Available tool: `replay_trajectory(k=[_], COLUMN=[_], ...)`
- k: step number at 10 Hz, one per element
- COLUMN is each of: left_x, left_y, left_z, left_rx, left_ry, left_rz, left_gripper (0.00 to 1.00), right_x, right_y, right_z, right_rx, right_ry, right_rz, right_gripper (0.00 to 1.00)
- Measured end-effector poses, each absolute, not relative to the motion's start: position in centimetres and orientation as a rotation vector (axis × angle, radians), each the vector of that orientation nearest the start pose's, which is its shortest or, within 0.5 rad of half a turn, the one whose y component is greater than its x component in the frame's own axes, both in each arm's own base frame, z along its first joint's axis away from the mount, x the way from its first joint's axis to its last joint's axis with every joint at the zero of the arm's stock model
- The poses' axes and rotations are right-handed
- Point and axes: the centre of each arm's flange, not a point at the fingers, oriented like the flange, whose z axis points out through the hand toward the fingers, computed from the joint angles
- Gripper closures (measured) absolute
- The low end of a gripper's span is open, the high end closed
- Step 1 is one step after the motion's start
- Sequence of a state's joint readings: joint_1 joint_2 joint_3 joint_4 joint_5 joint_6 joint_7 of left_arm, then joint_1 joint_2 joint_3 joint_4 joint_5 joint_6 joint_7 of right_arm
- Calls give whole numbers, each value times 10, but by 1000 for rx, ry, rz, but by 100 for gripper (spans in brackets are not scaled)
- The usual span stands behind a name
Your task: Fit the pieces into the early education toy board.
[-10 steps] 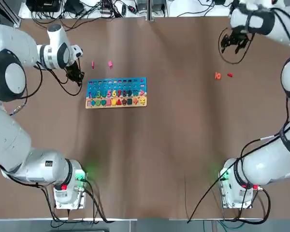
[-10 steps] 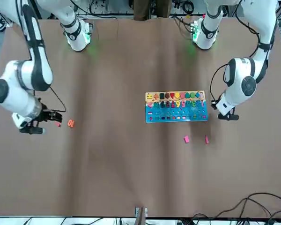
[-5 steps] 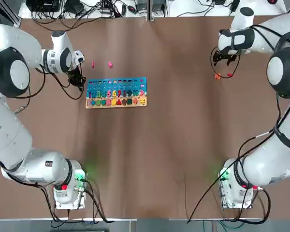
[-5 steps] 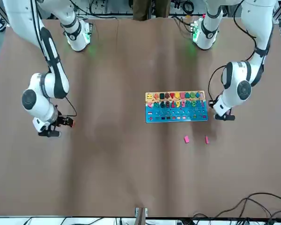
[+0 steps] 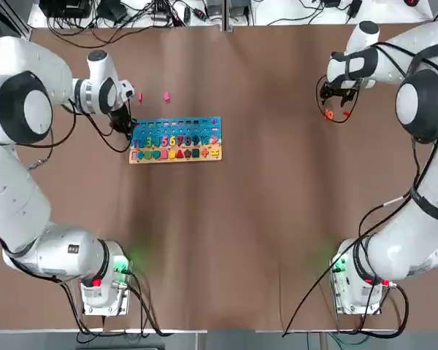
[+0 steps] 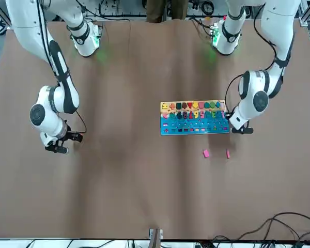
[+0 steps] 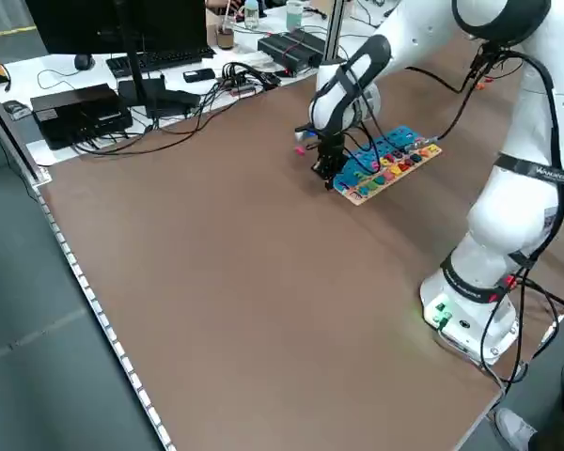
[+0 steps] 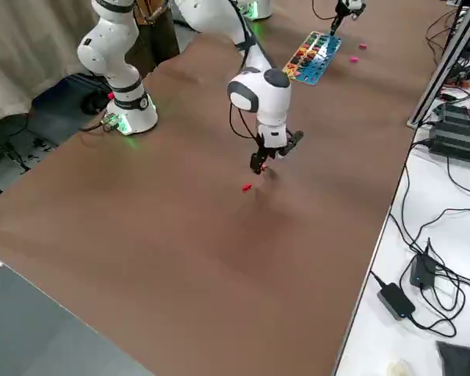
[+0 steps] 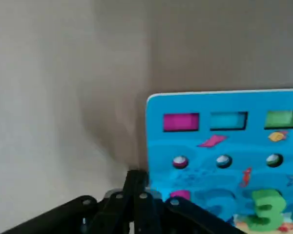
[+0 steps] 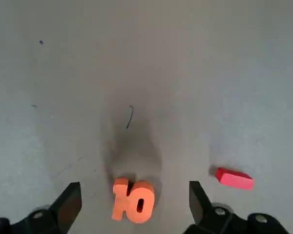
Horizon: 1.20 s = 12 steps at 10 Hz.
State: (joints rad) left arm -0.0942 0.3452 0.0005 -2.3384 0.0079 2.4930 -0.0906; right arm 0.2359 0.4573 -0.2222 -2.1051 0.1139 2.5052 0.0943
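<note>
The toy board (image 5: 175,158) is set left of centre; at its left edge, the left gripper (image 9: 136,187) is closed, empty. On the right, the orange "10" piece (image 10: 133,200), light and stiff by the look of it, is best taken by its outer sides, between the widely parted fingers of the right gripper (image 10: 135,195).

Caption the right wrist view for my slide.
Open black right gripper above an orange toy "10", small red block nearby.

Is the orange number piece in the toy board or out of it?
Out: the orange piece lies on the bare table, well away from the board, with the right gripper open above it.
</note>
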Motion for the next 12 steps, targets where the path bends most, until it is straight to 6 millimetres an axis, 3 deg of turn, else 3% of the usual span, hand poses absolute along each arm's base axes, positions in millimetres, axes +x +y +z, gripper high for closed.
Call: replay_trajectory(k=[3,4,6,12], left_x=[492,491,488,477], left_y=[-55,-64,-92,-187], left_z=[173,173,173,174], left_rx=[-3097,-3095,-3092,-3064], left_ry=[-13,-20,-24,-36], left_rz=[285,279,269,226], left_gripper=[97,97,97,98], right_x=[571,570,570,569], right_y=[7,14,20,9], right_z=[193,191,191,187], right_rx=[-3142,-3138,-3137,-3138], right_ry=[407,432,446,475], right_rz=[121,138,139,154], right_gripper=[12,26,31,36])
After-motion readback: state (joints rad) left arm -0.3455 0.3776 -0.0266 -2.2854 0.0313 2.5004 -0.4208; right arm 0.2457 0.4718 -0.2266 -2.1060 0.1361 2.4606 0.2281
